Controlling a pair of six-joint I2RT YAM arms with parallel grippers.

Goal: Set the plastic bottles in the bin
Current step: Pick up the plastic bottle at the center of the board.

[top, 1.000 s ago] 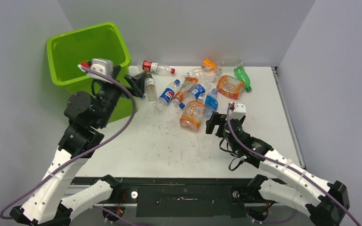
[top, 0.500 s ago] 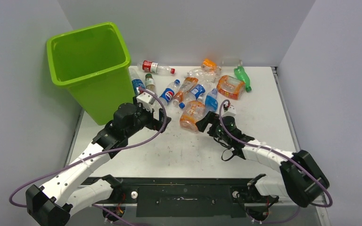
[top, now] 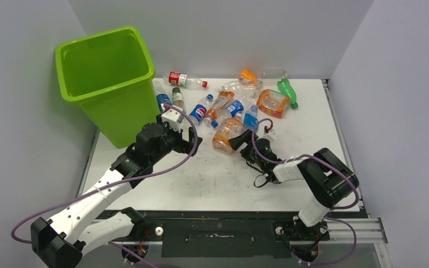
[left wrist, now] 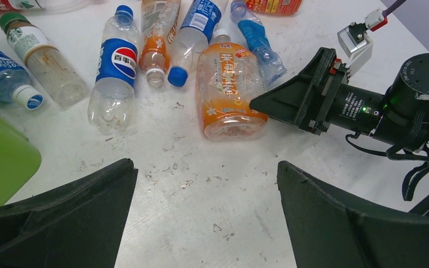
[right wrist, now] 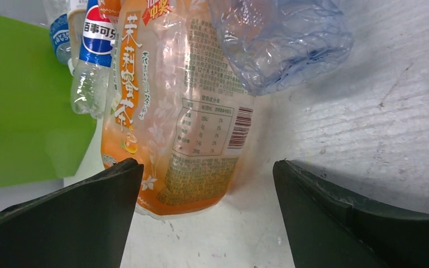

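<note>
While the table (top: 201,173) bore the bin (top: 124,114) at its far left, the bottles (top: 232,97) lay loose beside it along the far side. The orange bottle (right wrist: 179,111) lay nearest me, its base between the wide-spread jaws of my right gripper (right wrist: 208,164), not pinched. My left gripper (left wrist: 206,167) hung spread too, empty, over bare tabletop near the bin.

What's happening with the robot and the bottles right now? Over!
Left tool open, empty. Right tool open at big orange bottle, no grip. Bottles on table, beside green bin. Crushed blue bottle against the orange one.
</note>
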